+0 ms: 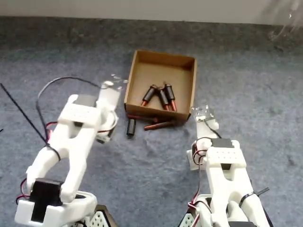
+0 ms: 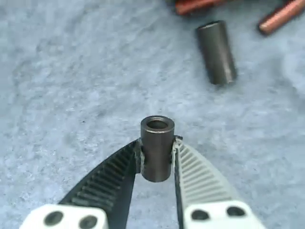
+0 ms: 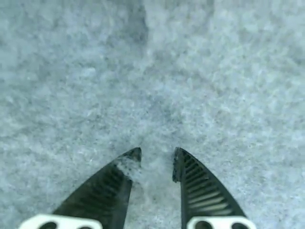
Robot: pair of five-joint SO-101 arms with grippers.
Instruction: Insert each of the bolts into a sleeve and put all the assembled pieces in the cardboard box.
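Dark metal sleeve (image 2: 157, 149) sits pinched between the left fingers (image 2: 193, 168).

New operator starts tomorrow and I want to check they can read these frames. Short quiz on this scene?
1. True or false: the left end effector is shut on a sleeve held upright, open end up.
2. How many assembled pieces lie inside the cardboard box? A) one B) three C) five
3. Fill in: the right end effector is open over the carpet and holds ____.

Key: 1 true; 2 B; 3 nothing.
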